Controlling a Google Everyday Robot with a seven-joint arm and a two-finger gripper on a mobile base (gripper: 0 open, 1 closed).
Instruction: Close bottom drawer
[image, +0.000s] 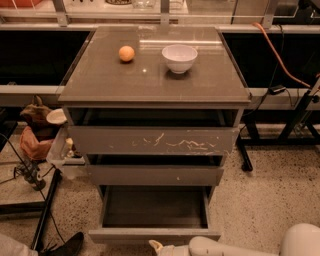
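There is one grey-brown cabinet (150, 85) with three flat-fronted drawers (155, 175), the bottom drawer (154, 234) included, one round orange ball (126, 53), one white ceramic bowl (179, 58), and one pale gripper (156, 245) at the view's lower edge.

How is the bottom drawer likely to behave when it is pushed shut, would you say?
The bottom drawer looks empty, so probably light and easy to slide. Its front is wide; the gripper, just before its middle, likely won't skew it.
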